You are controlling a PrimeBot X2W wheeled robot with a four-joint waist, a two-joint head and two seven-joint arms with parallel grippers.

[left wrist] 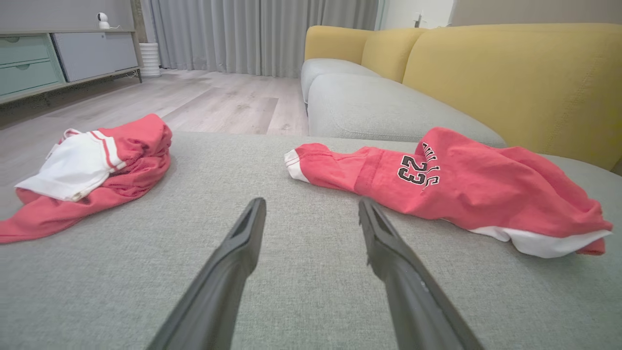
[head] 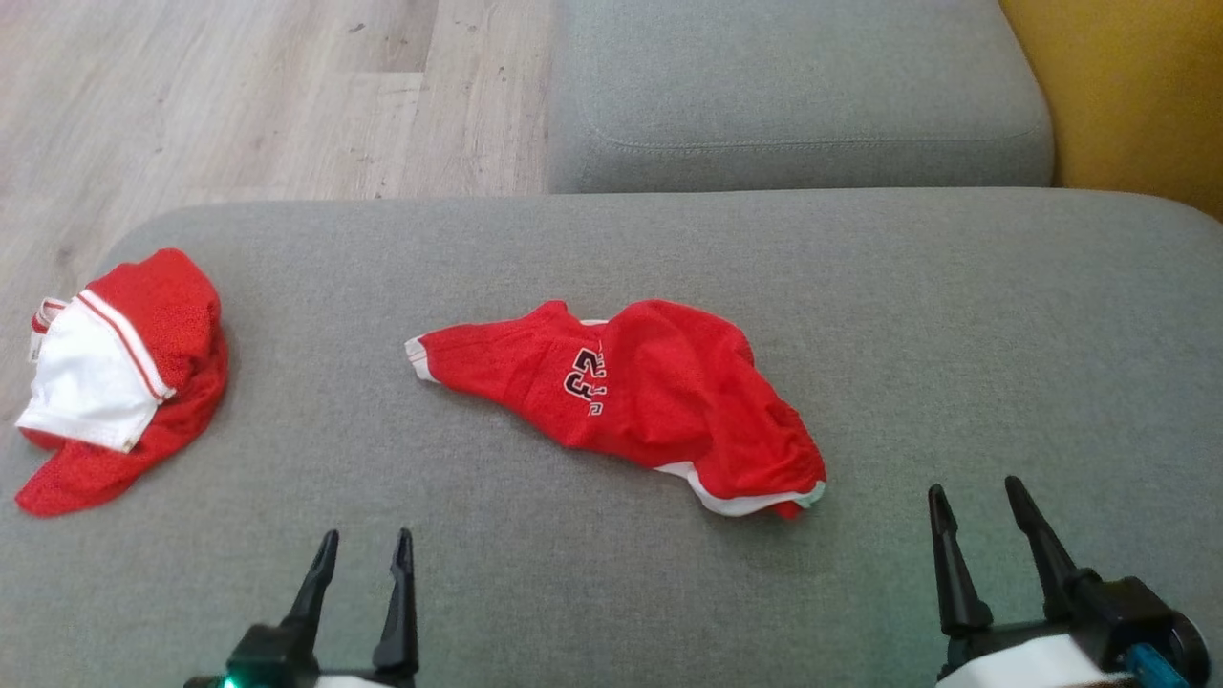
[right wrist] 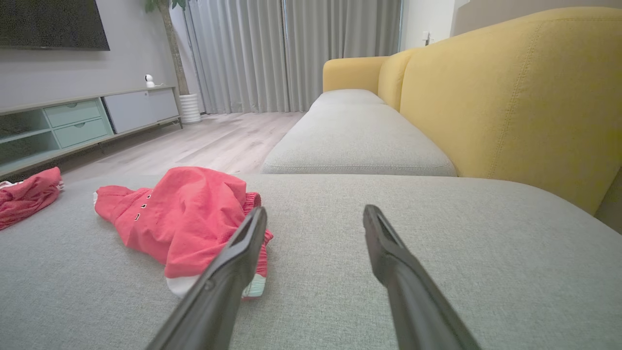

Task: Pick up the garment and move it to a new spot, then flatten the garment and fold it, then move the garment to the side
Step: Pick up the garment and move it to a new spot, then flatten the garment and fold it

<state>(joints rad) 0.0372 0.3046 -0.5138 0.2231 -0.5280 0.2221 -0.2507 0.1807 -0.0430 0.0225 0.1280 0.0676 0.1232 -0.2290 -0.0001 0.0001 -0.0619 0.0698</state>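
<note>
A crumpled red garment (head: 638, 394) with white trim and a black "23" lies in the middle of the grey sofa cushion (head: 955, 334). It shows as the red garment (left wrist: 452, 184) at the right of the left wrist view and as the red garment (right wrist: 187, 218) at the left of the right wrist view. My left gripper (head: 366, 545) hovers open near the cushion's front edge, short of the garment and to its left. My right gripper (head: 976, 497) is open too, just right of the garment's white hem. Nothing sits between either pair of fingers.
A second red and white garment (head: 119, 368) lies bunched at the cushion's left end. Beyond are another grey seat cushion (head: 793, 86), the yellow sofa back (right wrist: 510, 97), wooden floor (head: 239, 96) and a low cabinet (left wrist: 53, 58).
</note>
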